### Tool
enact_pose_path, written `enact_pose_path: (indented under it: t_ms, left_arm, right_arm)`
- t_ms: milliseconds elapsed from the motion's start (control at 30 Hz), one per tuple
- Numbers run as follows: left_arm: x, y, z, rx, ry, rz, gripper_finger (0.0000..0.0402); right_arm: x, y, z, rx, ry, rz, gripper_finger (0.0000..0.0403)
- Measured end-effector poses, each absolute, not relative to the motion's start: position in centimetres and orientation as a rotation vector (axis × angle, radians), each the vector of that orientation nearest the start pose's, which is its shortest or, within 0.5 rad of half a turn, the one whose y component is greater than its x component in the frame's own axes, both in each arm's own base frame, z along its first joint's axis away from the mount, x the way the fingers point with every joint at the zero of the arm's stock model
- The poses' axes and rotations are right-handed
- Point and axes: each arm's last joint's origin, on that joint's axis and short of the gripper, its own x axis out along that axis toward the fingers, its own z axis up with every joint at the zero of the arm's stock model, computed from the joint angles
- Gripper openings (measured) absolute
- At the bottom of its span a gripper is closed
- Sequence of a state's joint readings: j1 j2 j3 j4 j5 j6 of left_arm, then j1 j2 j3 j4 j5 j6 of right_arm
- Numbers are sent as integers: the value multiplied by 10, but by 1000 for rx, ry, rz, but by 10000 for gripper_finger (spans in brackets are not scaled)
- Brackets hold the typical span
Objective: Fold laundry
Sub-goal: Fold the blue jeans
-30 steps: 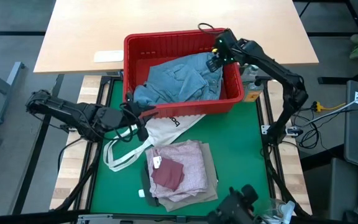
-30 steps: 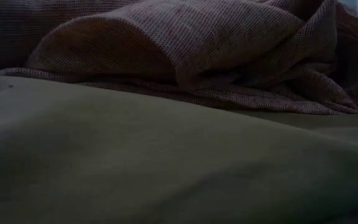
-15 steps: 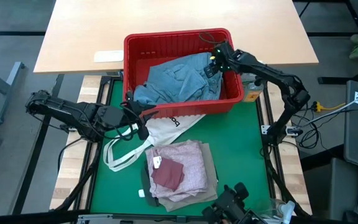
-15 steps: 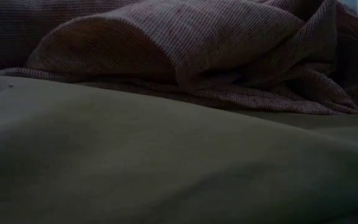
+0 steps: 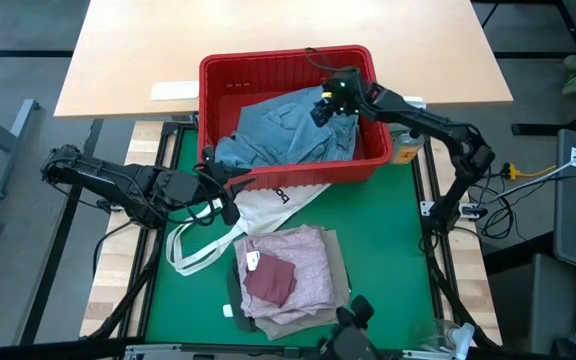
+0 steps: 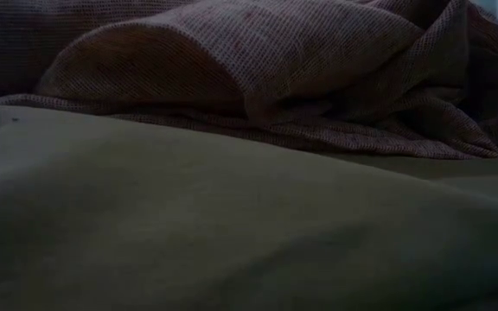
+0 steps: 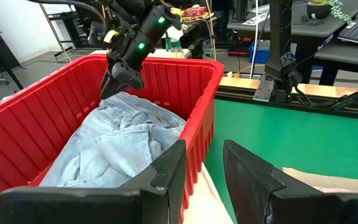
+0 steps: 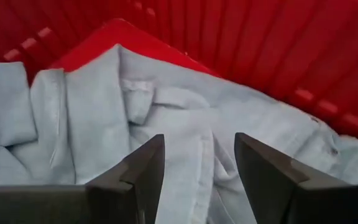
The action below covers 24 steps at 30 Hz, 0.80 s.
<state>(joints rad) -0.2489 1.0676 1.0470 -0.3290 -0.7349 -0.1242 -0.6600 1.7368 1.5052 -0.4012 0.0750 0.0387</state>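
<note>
From above, a red plastic basket sits at the far edge of the green mat, half on the wooden table behind it. Light blue denim jeans lie bunched inside the basket. The right gripper reaches down into the basket's right half, just over the jeans; its fingers stand apart with nothing between them. The left gripper hangs by the mat's left edge, near the basket's front left corner, above a white tote bag with black lettering that spreads out from under the basket front. Toward the mat's near edge lies a stack: a mottled pink top with a small dark red cloth on it, over beige trousers.

The low view is filled by cloth pressed close: the pink knit top heaped over smooth beige fabric.

The left wrist view shows its own fingers parted and empty beside the basket's front wall, with the jeans inside and the right gripper low over them.

The right wrist view shows its fingers spread, empty, just above the jeans' folds, red basket ribs beyond.
</note>
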Motion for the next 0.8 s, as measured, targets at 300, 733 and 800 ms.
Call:
enact_pose_path:
  t_ms: [300, 733, 800]
  left_arm:
    - [221, -36, 359, 44, 280, 499, 102]
    - [221, -36, 359, 41, 279, 500, 102]
    - [221, -36, 359, 41, 279, 500, 102]
  right_arm:
    - [331, -240, 295, 184, 601, -688, 193]
    - [333, -278, 227, 246, 769, -793, 193]
    - [331, -284, 222, 301, 761, -772, 193]
